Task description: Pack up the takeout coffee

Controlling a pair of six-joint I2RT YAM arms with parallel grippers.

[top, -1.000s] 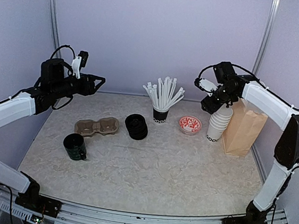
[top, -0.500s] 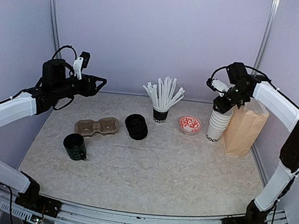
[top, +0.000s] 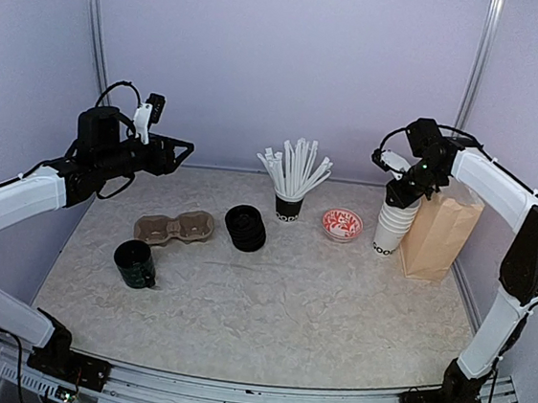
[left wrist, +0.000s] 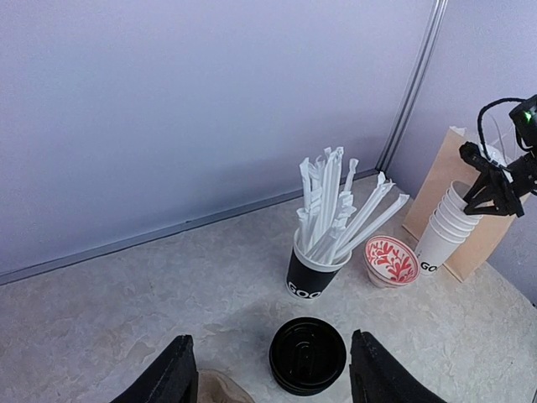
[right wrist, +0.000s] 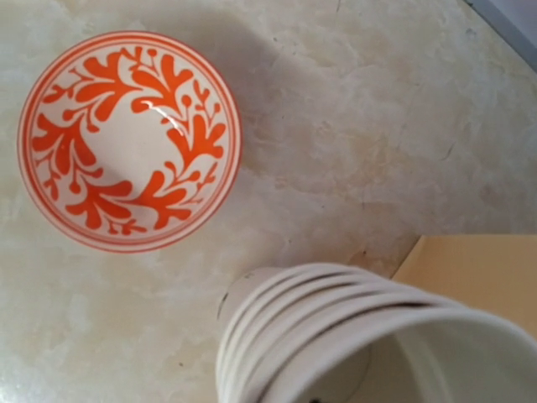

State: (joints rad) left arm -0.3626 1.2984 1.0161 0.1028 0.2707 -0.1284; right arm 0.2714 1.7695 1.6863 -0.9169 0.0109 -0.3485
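Note:
A stack of white paper cups with black lettering on the bottom one stands at the back right; it also shows in the left wrist view and, from above, in the right wrist view. A stack of flat black lids lies mid-table, below my left gripper in its wrist view. My right gripper is at the cup stack's rim, fingers closing on the top cup; its fingers are out of its own view. My left gripper is open and empty, high at the back left.
A brown paper bag stands right of the cups against the right wall. A red-patterned bowl and a black cup of white straws stand left of them. A cardboard cup carrier and a dark green mug are at the left.
My right gripper has moved right and down a little, staying at the cup stack. My left arm has barely shifted.

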